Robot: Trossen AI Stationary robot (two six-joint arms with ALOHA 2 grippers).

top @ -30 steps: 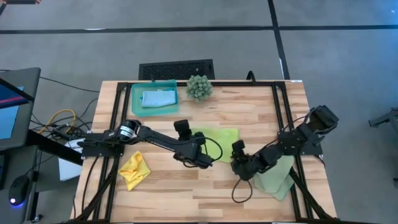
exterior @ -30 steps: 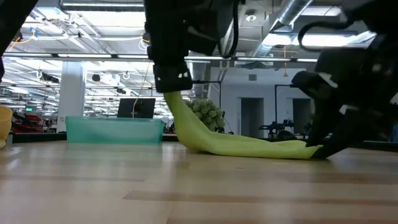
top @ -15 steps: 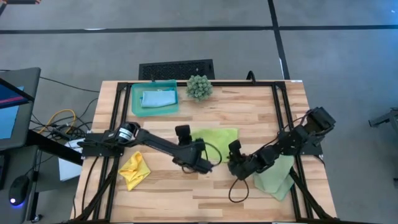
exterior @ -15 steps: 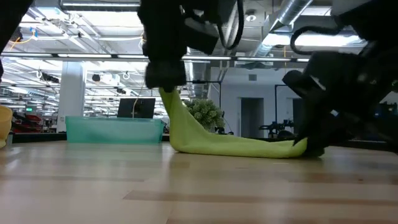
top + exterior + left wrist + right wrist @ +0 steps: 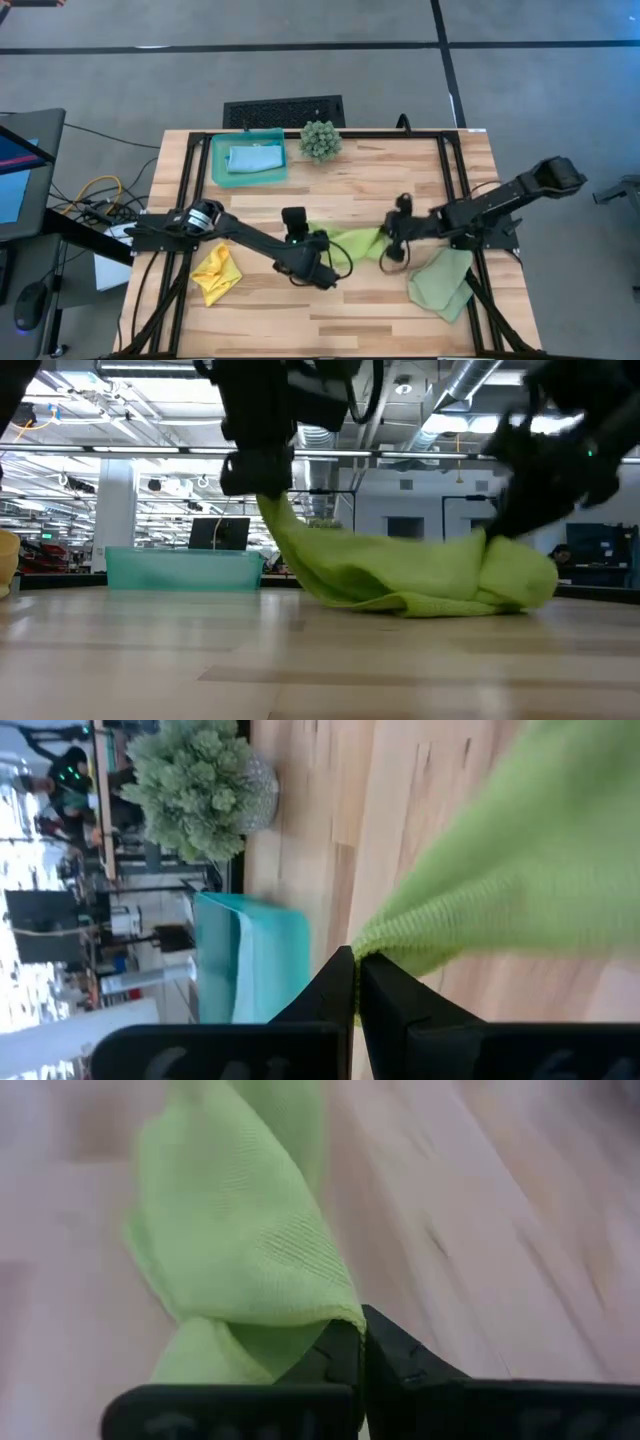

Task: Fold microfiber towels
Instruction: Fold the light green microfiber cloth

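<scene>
Wood table: lime towel stretched left-right between left end effector and right end effector, each pinching one end.

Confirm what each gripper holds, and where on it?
Both pinch the lime green microfiber towel: left gripper on one edge, right gripper on the opposite edge, where it is bunched.

Right claw pinching lime green towel corner above wooden table.

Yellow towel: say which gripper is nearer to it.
Left. The left gripper, shut on the lime green towel, is just right of the yellow towel; the right gripper holds that lime towel's far end.
</scene>
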